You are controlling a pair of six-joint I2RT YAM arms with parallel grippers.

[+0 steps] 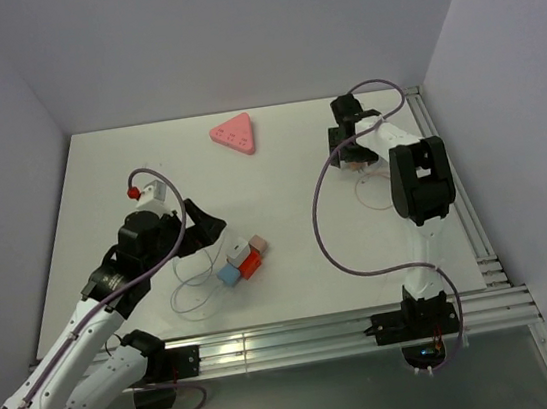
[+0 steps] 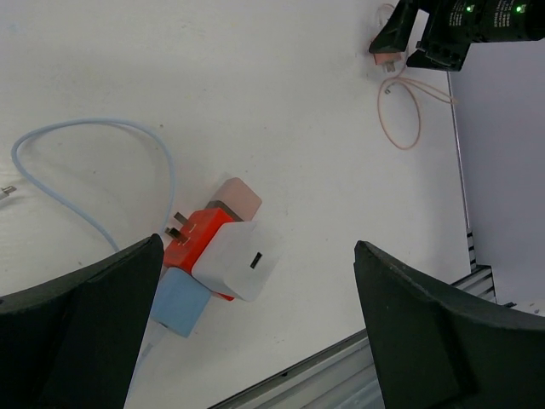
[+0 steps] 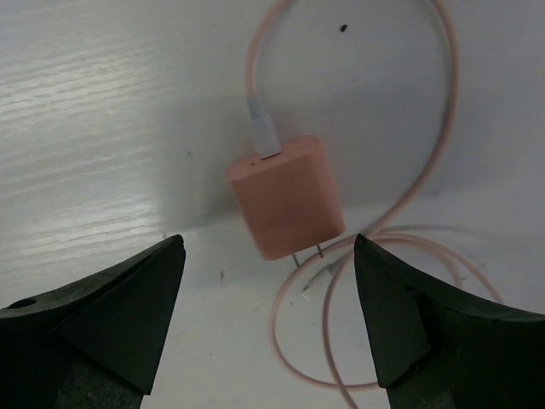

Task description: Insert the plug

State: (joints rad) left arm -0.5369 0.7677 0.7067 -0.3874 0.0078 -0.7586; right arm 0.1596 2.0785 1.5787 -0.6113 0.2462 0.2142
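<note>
Near the right edge of the white table (image 1: 282,188), toward its far right corner, the pink charger (image 3: 287,198) lies flat. It has 2 metal prongs (image 3: 306,252) at one end and a pink cable (image 3: 447,102) seated in the other. The right gripper (image 3: 268,245) hangs directly above it with its jaws wide apart and gripping nothing.

Near the front edge, left of centre, sits a cluster: 1 white charger (image 2: 241,260) with a visible port, 1 red adapter (image 2: 200,234) showing prongs, 1 blue charger (image 2: 179,305) with a pale blue cable (image 2: 102,128), and 1 pinkish block (image 2: 238,196). The left gripper (image 2: 257,247) is over the cluster, jaws also spread and empty.

Judgement: the pink charger is the likely plug. It is a light, rigid block of smooth matte plastic with rounded corners, and probably slippery. Grip should be across the 2 flat side faces, clear of the prongs and the connector. The cable is thin, limp and looped, so it may drag or snag. The prongs are stiff and need square alignment.

A pink triangular piece (image 1: 234,134) lies near the far edge.
</note>
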